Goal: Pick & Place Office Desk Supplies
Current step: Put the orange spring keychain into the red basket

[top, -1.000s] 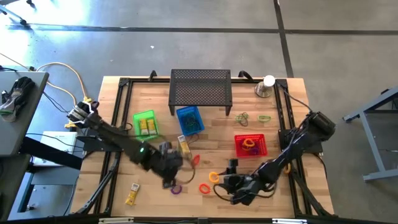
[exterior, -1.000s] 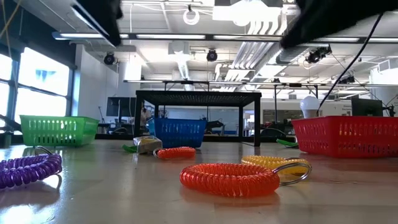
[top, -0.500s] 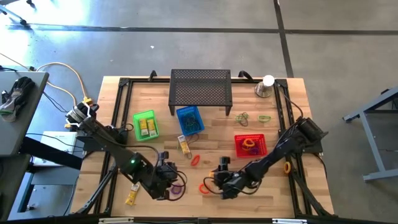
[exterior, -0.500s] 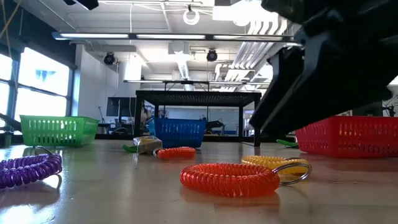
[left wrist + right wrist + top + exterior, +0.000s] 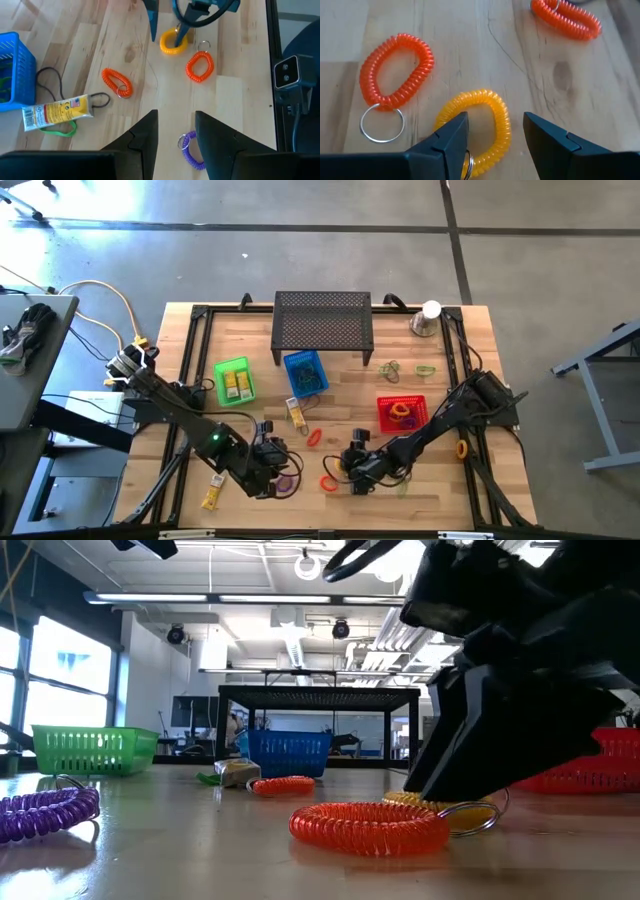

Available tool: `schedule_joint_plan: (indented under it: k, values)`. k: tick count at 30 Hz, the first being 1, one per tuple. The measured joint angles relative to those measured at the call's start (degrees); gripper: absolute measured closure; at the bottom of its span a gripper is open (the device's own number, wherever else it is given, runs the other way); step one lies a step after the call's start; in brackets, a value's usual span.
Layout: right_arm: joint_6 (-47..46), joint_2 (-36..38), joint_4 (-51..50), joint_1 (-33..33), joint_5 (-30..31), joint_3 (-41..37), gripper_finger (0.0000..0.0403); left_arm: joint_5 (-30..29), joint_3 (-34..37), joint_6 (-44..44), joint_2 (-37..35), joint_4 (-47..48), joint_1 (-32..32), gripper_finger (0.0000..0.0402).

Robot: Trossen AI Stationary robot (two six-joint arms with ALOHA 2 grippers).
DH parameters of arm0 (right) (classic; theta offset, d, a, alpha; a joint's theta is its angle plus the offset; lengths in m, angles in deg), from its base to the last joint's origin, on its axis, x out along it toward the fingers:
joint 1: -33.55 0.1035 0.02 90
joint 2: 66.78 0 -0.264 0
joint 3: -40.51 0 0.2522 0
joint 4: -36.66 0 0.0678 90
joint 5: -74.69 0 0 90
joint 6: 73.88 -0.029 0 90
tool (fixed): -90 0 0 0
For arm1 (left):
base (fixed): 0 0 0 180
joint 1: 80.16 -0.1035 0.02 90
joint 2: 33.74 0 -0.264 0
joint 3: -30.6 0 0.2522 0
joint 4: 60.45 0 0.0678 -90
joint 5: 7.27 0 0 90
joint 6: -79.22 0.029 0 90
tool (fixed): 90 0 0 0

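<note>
Coiled loops near the table's front edge: one yellow (image 5: 485,125), two orange (image 5: 395,62), one purple (image 5: 192,152). Baskets are green (image 5: 234,380), blue (image 5: 305,372) and red (image 5: 403,413); the perforated stand (image 5: 323,325) is black.

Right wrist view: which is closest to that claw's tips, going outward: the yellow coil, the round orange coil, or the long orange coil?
From the right gripper, jaws open:
1. Yellow coil, partly between the fingers.
2. Round orange coil, off to one side, key ring attached.
3. Long orange coil, far across the wood.
</note>
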Motion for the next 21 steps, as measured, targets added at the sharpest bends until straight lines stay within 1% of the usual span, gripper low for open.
schedule_joint_plan:
  k: [3,5,8,12,13,15,18,21]
  values:
    - [-1.5,0.1,-1.7,-1.0,-1.6,0.1,0.0235,0.0,0.0,0.0,0.0,-0.2,0.0,0.0278]
    - [-1.5,0.1,-2.5,-1.5,-2.2,0.1,0.0256,0.0,0.0,0.0,0.0,-0.2,0.0,0.0278]
    - [-1.4,0.1,-2.8,-2.1,-3.9,0.1,0.0302,0.0,0.0,0.0,0.0,-0.2,0.0,0.0278]
    - [-0.9,0.1,-3.1,-2.3,-3.9,0.1,0.0379,0.0,0.0,0.0,0.0,-0.2,0.0,0.0278]
    - [-0.6,0.1,-3.0,-2.3,-4.0,0.0,0.0387,0.0,0.0,0.0,0.0,-0.2,0.0,0.0278]
    - [-0.1,0.3,-2.7,-2.0,-4.1,-0.1,0.0389,0.0,0.0,0.0,0.0,-0.2,0.0,0.0278]
    - [0.4,0.6,-2.6,-1.1,-2.5,0.0,0.0391,0.0,0.0,0.0,0.0,-0.2,0.0,0.0278]
    - [1.0,2.1,-5.7,0.3,-1.3,0.6,0.0395,-0.1,0.0,0.1,0.0,-0.2,0.0,0.0278]
